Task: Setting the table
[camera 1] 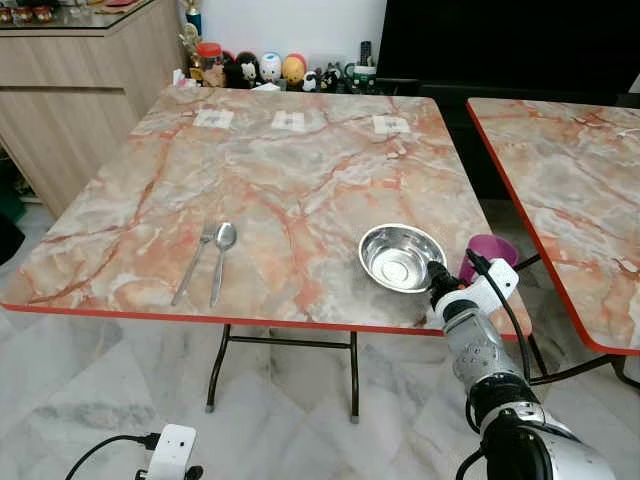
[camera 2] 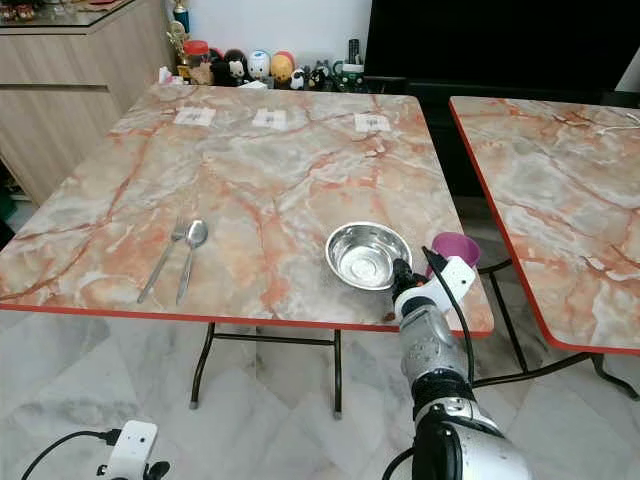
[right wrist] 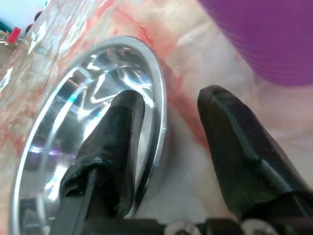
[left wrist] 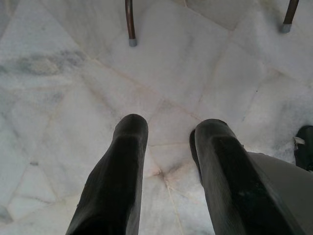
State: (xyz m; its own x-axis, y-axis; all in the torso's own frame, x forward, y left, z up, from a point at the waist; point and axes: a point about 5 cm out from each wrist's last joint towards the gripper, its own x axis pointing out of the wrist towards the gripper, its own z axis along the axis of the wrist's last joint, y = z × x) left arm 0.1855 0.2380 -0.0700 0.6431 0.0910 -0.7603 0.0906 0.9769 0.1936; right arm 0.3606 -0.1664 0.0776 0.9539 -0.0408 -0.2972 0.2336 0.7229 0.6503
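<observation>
We see 1 bowl (camera 1: 402,257), 1 purple cup (camera 1: 489,251), 1 fork (camera 1: 192,265) and 1 spoon (camera 1: 220,258) on the table (camera 1: 290,180), our right claw (right wrist: 168,115) spread open astride the bowl's rim.

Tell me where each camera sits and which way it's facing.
Head stereo pair: looks forward and down at the marble-pattern table, the shiny steel bowl, and the right gripper at the bowl's rim.
Left wrist: points down at the white marble floor, past the left gripper, open.
Right wrist: close on the bowl, one finger inside the rim, purple plastic cup beside.
Shared: bowl, cup.
</observation>
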